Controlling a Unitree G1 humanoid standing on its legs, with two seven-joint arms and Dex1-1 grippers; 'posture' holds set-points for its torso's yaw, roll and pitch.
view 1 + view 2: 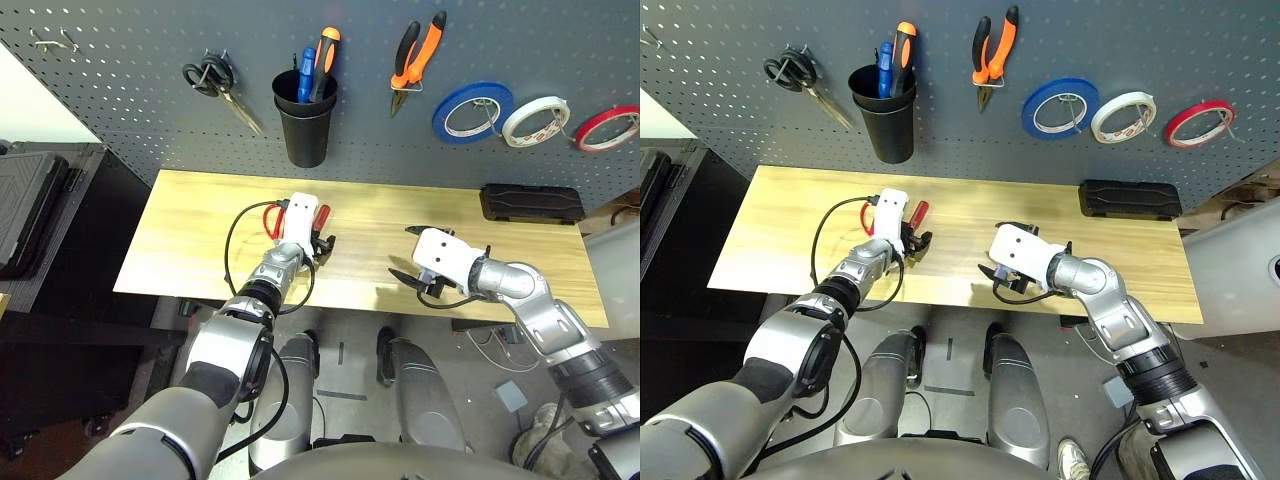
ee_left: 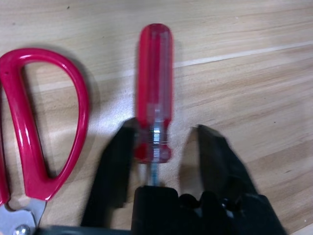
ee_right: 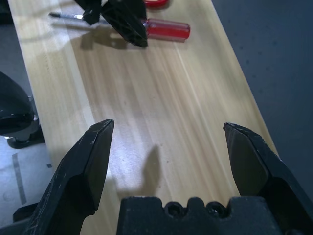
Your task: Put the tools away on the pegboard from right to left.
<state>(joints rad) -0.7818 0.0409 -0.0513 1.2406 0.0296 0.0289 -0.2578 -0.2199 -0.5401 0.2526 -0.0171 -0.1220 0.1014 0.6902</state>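
While the red-handled screwdriver point(image 2: 154, 93) lay on the table point(image 1: 400, 225), your left gripper point(image 2: 159, 147) straddled it, fingers half-closed, not clamped. Right gripper point(image 3: 168, 147) idled wide open, empty.

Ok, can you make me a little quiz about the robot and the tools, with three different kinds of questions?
1. True or false: the orange-and-black pliers already hang on the pegboard.
2. Which red tool lies between the left gripper's fingers?
A. the tape ring
B. the screwdriver
C. the scissors
3. Fill in the missing word: the red scissors lie on the ____ beside the screwdriver.

Key:
1. True. They hang from a hook to the right of the black cup.
2. B. The fingers stand either side of its handle, near the shaft.
3. Table.
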